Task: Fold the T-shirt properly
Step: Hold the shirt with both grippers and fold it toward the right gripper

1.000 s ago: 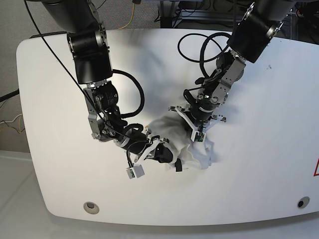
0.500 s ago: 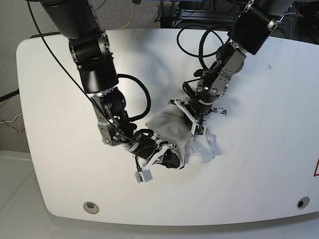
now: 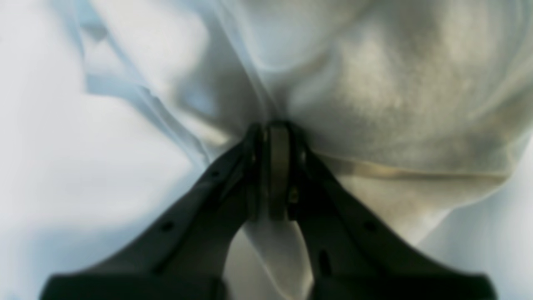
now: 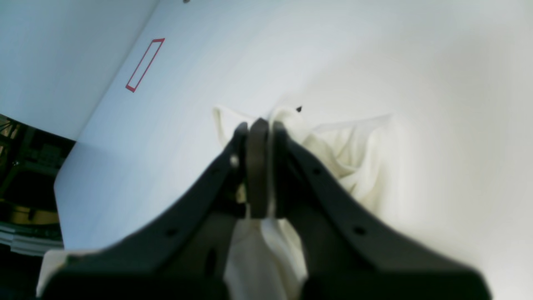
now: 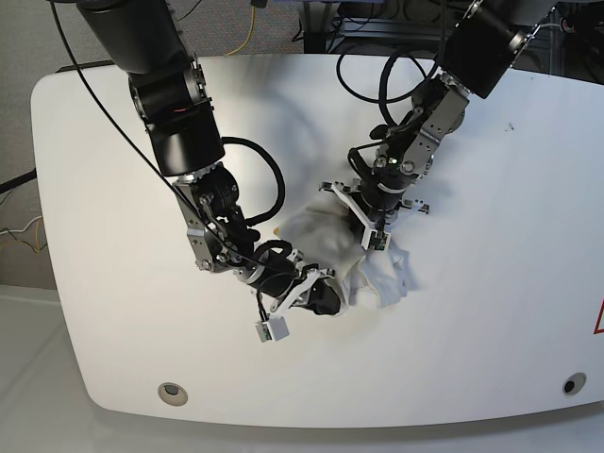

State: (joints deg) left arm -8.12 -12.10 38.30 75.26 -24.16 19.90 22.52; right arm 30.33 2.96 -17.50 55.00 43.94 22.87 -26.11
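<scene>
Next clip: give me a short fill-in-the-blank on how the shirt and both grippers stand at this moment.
1. The T-shirt lies ______ in a heap, not spread flat.
2. The left gripper is ______ on the cloth.
3. The right gripper pinches ______ cloth between its closed jaws.
4. The outline marked on the table near its edge is ______ in colour.

Missing words: bunched; shut; white; red
</scene>
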